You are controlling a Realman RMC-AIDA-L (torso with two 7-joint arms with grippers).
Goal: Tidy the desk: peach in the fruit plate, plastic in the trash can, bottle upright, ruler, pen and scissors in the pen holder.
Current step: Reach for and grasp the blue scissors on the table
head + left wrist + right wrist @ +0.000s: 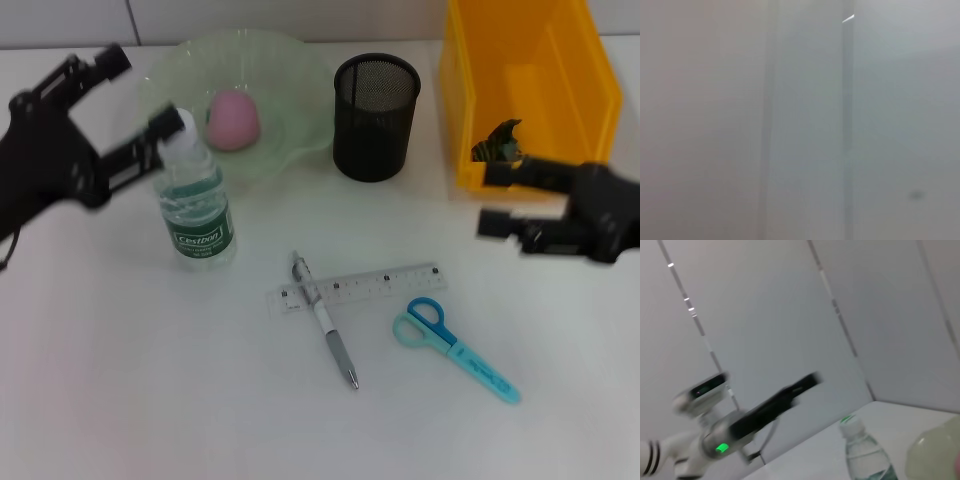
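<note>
On the white desk (pixel 150 400), the bottle (pixel 194 205) stands upright just in front of the fruit plate (pixel 290 75), its green label reading "cestbon" in white letters. No other writing can be made out; the ruler (pixel 360 287) shows only tick marks too small to read. The left gripper (pixel 135 100) hangs beside the bottle's white cap, fingers spread wide, one finger (pixel 135 160) above the cap, clear of it, and the other raised well above and behind it; the fingers are not closed on the bottle. The peach (pixel 233 119) lies in the fruit plate. The pen holder (pixel 375 115) stands between the plate and the trash can (pixel 530 90). The plastic (pixel 498 142), a dark green scrap, sits inside the can near its front wall. The right gripper (pixel 500 198) hovers just in front of the can with fingers apart and holding nothing, the scrap just beyond its upper finger. The pen (pixel 325 320) lies across the ruler near the middle of the desk, and the scissors (pixel 455 347) lie just beside them, toward the robot's right. From the right wrist view the bottle (pixel 865 455) and the left arm show against a pale wall.
</note>
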